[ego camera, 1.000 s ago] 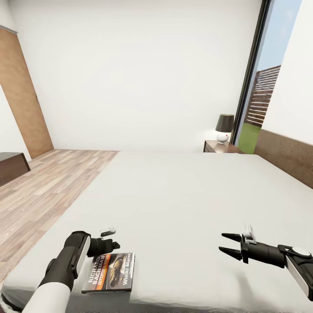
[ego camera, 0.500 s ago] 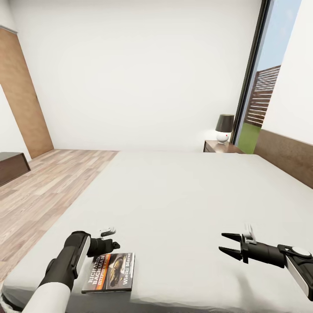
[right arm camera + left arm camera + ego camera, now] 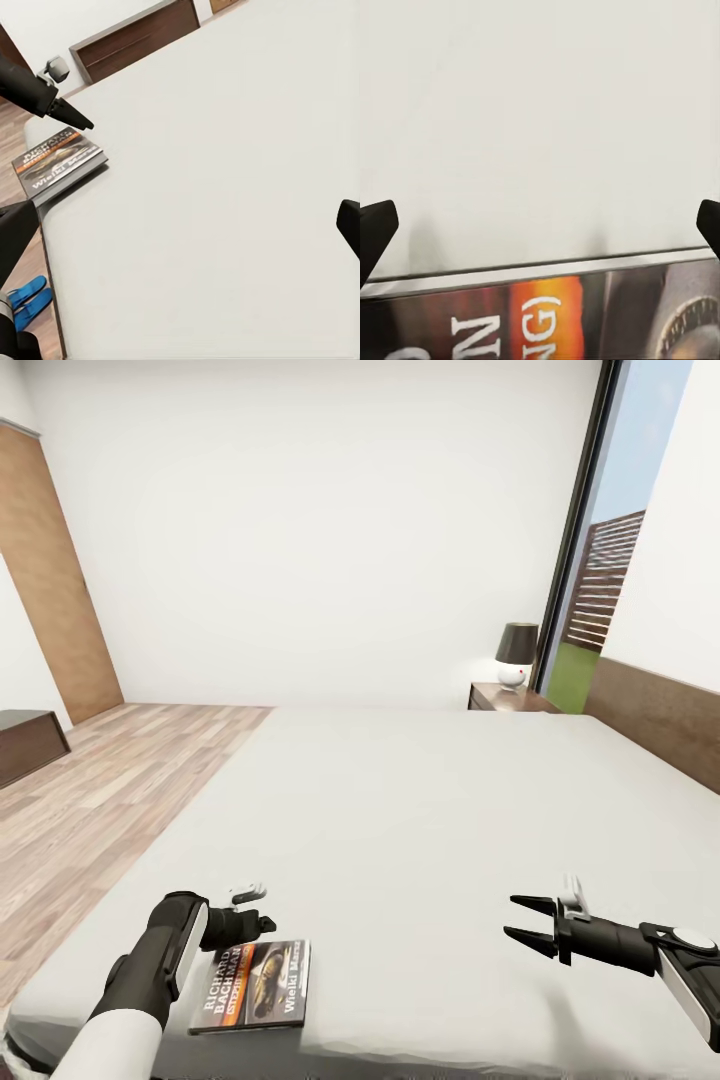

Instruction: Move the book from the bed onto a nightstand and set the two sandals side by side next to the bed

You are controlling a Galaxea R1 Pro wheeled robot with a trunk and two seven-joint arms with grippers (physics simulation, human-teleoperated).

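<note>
- You're looking down the bed, its pale grey mattress running out ahead of you toward the far white wall.
- The book lies flat on the mattress at the bed's near edge, close to its near left corner, cover up with the white title lettering readable.
- Your left gripper sits right at the book's far edge, low over the mattress. From the head view the fingers are bunched behind the wrist, but your left wrist view shows the two dark fingertips set wide apart at either side, with the book's edge lying between them and nothing pinched.
- Your right gripper hovers over the near right part of the mattress, well apart from the book, its two black fingers spread and holding nothing.
- In your right wrist view the book shows at the mattress edge with the left gripper's pointed finger just above its far side.
- That same view catches both blue sandals down on the wood floor beside the bed, side by side.
- Past the bed's far right corner stands the nightstand, with a small lamp on top, dark shade over a white base.
- The wooden headboard runs along the bed's right edge, and a tall dark-framed window rises behind the nightstand.
- A long dark brown bench stands against the wall beyond the bed in the right wrist view.
</note>
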